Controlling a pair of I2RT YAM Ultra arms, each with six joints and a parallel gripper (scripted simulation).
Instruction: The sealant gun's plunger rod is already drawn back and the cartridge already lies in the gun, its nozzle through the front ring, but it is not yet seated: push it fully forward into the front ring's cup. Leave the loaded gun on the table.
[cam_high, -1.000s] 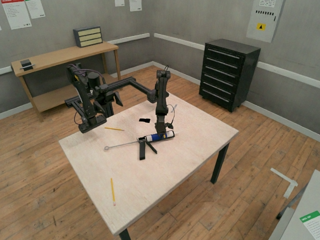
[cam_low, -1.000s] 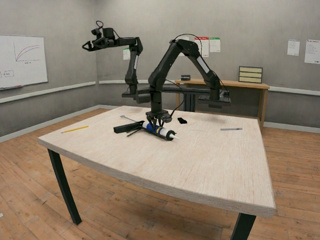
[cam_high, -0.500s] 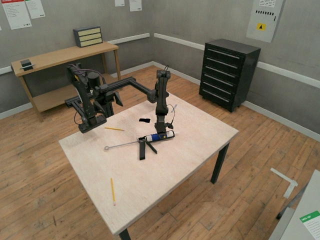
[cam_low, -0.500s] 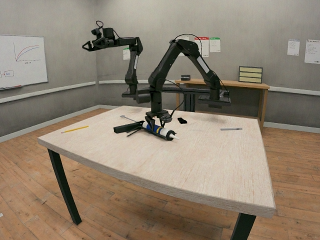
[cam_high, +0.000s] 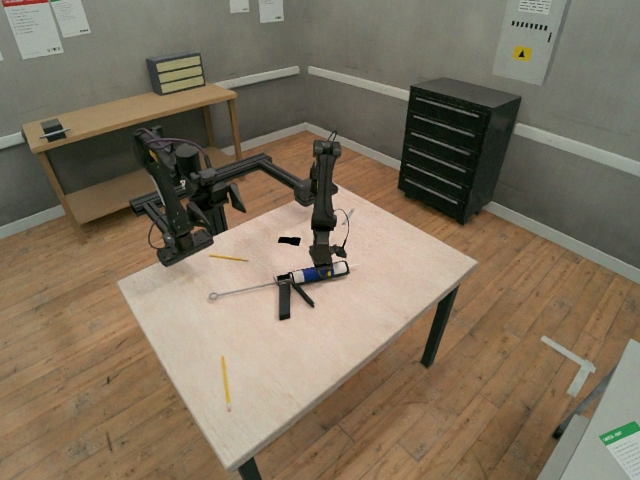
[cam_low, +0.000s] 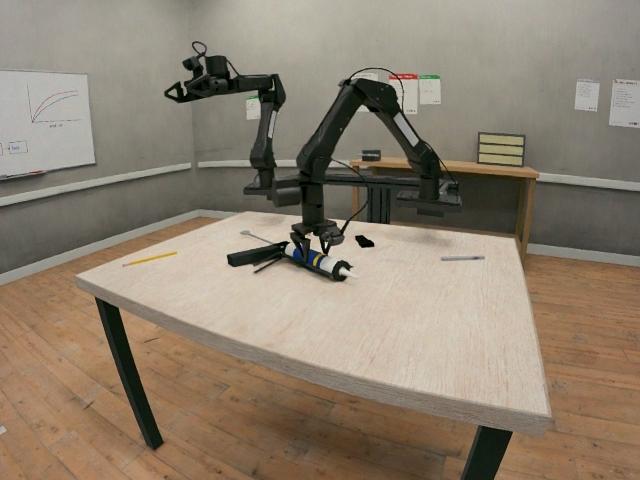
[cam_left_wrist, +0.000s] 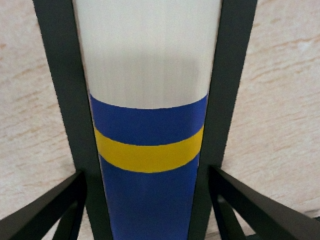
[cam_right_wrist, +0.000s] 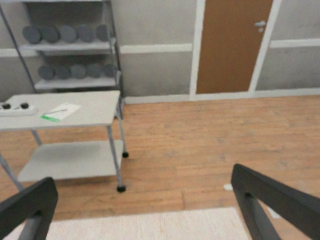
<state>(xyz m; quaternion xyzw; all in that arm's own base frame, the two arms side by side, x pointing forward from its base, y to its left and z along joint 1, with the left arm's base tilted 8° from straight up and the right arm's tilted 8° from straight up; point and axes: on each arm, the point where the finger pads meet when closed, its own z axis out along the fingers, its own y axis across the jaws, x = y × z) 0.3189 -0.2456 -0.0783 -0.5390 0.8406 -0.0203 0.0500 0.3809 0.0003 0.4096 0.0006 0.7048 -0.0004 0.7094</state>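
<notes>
The black sealant gun (cam_high: 284, 302) (cam_low: 253, 255) lies on the table, its plunger rod (cam_high: 242, 292) (cam_low: 261, 238) extending out behind. The white and blue cartridge (cam_high: 308, 274) (cam_low: 326, 264) (cam_left_wrist: 150, 195) lies between its rails, its white nozzle (cam_low: 350, 274) out through the front ring. I cannot tell whether its front end is fully in the cup. My left gripper (cam_low: 315, 254) (cam_left_wrist: 148, 177) is open, pointing down, fingers astride cartridge and rails, low at the blue part. My right gripper (cam_high: 226, 221) (cam_low: 173, 93) (cam_right_wrist: 147, 178) is open and empty, raised away from the gun.
One yellow pencil (cam_high: 227, 257) lies behind the rod, another (cam_high: 225, 382) (cam_low: 149, 258) near the table's edge. A small black item (cam_high: 289, 240) (cam_low: 364, 241) lies behind the gun. A grey pen-like item (cam_high: 348, 216) (cam_low: 462, 257) lies farther off.
</notes>
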